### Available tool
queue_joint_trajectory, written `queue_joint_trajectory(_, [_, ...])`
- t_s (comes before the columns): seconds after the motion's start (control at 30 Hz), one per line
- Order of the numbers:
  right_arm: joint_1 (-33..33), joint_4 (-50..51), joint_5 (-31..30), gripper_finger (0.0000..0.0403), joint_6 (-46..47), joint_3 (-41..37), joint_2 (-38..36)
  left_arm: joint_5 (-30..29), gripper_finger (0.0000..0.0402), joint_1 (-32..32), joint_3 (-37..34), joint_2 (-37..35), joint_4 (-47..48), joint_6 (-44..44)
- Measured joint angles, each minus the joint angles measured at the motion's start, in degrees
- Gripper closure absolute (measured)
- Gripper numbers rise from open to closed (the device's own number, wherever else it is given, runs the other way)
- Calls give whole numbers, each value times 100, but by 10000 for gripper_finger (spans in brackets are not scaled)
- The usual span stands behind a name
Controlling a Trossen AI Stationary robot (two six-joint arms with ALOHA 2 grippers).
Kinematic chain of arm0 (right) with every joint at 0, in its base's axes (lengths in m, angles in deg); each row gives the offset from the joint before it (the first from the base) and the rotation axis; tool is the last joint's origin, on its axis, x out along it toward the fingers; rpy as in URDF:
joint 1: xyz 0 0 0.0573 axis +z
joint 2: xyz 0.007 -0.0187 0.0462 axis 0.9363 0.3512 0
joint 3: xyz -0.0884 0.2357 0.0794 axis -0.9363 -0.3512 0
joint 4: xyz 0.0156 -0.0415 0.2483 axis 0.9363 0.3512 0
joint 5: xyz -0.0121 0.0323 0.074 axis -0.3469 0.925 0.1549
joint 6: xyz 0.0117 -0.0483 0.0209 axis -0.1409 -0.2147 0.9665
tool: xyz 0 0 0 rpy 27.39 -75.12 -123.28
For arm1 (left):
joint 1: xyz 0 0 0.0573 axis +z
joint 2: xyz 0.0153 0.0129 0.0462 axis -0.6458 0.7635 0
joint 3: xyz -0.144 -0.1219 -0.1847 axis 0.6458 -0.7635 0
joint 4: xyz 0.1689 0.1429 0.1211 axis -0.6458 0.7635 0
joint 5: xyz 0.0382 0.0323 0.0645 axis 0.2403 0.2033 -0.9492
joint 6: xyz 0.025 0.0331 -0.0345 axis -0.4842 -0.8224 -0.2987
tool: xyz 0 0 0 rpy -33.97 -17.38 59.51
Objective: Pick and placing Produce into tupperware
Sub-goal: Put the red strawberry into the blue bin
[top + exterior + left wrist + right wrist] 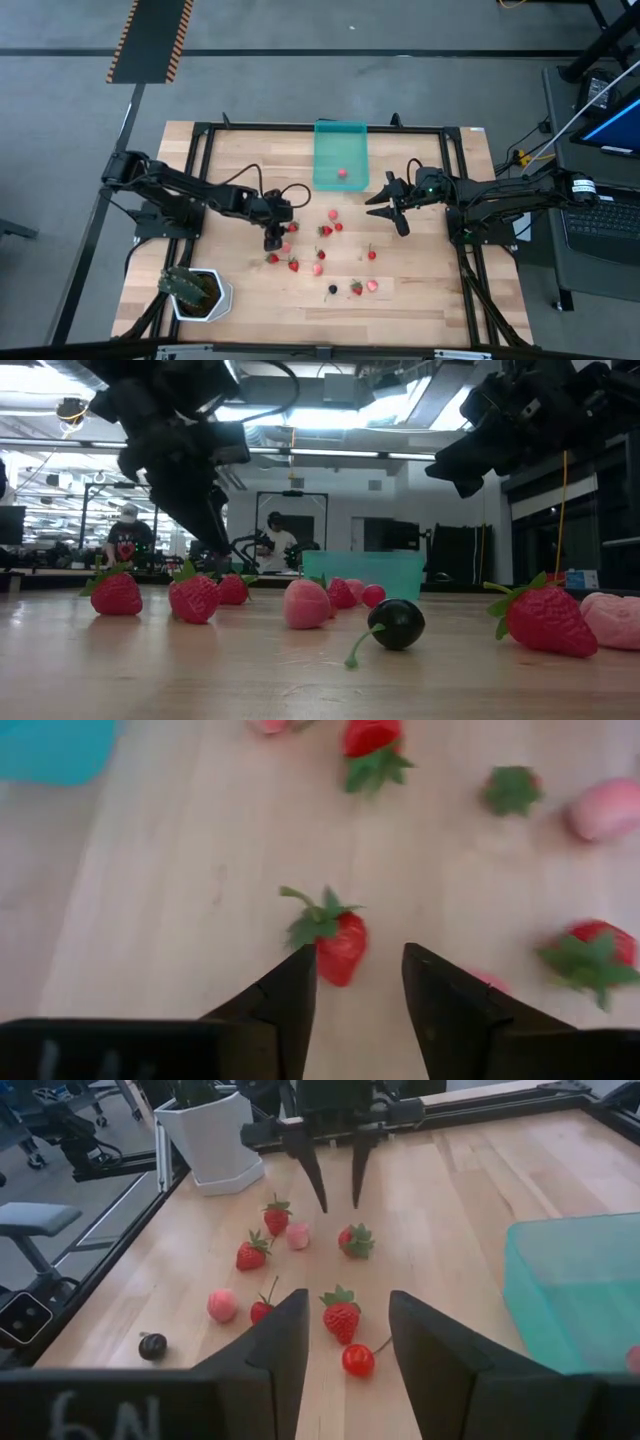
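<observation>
The teal tupperware (340, 150) sits at the table's far middle and has one pink fruit (342, 173) inside. Several red and pink strawberries (318, 268) and a dark berry (332, 290) lie scattered on the wood nearer to me. My left gripper (273, 240) points down, open, just above a red strawberry with a green top (338, 942). That strawberry lies close ahead of the fingertips and is not touched. My right gripper (385, 212) hovers open near the tupperware's right near corner, above a strawberry (342, 1320) and a small red round fruit (358, 1360).
A white pot with a green plant (200, 295) stands at the table's near left corner. A black frame rail (300, 127) runs round the tabletop. A laptop (610, 130) sits off the right side. People (275, 540) stand in the room beyond the table.
</observation>
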Motion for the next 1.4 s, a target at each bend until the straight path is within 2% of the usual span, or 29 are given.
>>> queue_joint_trajectory(0.1, [0,9,0,260,-8,0,0,-263,249,2,40,124,20,16])
queue_joint_trajectory(0.5, [0,229,0,260,-26,0,0,-274,203,2,47,211,33,275])
queue_joint_trajectory(0.77, [0,236,0,260,-42,0,0,-263,204,-87,47,225,-50,468])
queue_joint_trajectory(1.4, [1,308,0,260,-144,0,0,-302,205,-24,47,1022,-556,470])
